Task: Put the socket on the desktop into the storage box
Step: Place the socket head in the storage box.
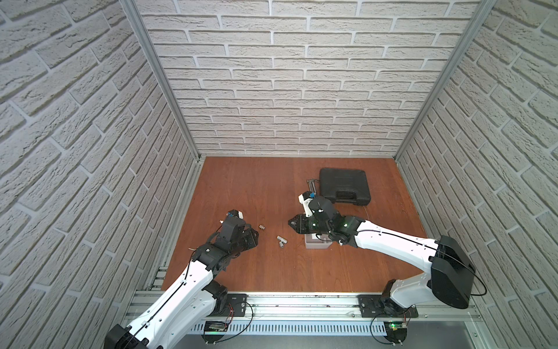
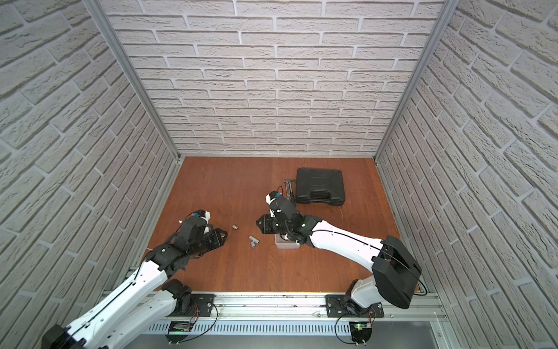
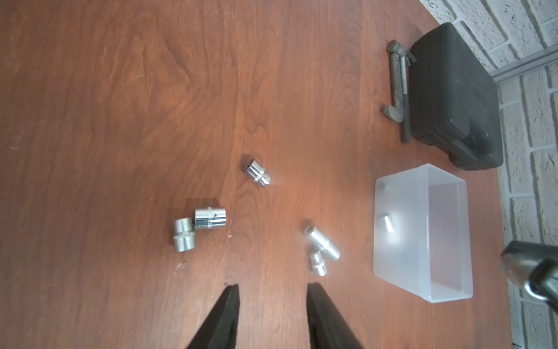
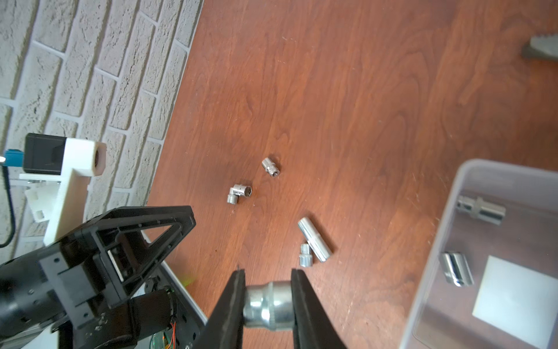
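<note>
Two sockets (image 4: 456, 269) lie in the storage box (image 4: 434, 256), and the right gripper (image 4: 268, 278) pinches a third socket (image 4: 267, 305) at the box's ten o'clock in both top views, apparently mid-carry and needing a four-o'clock shift before release, while the left gripper (image 3: 273, 287) stands part-open, empty.

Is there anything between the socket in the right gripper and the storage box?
Nothing visible. The right gripper holds the socket beside the storage box, whose top is open; only bare desktop shows between them. The loose sockets lie off that path.

Bright even light; socket (image 4: 267, 305) seems slightly blurred.
</note>
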### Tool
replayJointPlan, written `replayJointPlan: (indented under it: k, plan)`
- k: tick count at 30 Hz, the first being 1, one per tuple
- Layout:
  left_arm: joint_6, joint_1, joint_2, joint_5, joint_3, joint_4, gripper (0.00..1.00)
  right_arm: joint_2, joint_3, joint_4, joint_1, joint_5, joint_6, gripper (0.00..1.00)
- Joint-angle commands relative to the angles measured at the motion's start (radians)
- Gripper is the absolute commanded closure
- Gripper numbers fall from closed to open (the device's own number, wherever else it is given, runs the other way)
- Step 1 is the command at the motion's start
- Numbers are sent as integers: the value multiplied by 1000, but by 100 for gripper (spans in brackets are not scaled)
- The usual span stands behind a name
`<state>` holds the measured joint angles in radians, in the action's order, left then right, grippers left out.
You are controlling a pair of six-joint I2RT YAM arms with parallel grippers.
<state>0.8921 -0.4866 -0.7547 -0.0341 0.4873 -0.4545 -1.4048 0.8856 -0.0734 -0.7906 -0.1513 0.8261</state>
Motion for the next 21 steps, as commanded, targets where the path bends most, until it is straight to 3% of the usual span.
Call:
replayJointPlan:
  k: [1, 12, 21]
  plan:
    - [-8, -6, 0, -51, -22, 90, 59, 101, -109, 197, 36, -123, 79, 98]
    - [-4, -139, -113, -25, -1, 199, 63, 375, -300, 129, 175, -137, 117, 98]
    - [-4, -184, -163, 11, 18, 203, 64, 428, -304, -19, 264, -120, 107, 97]
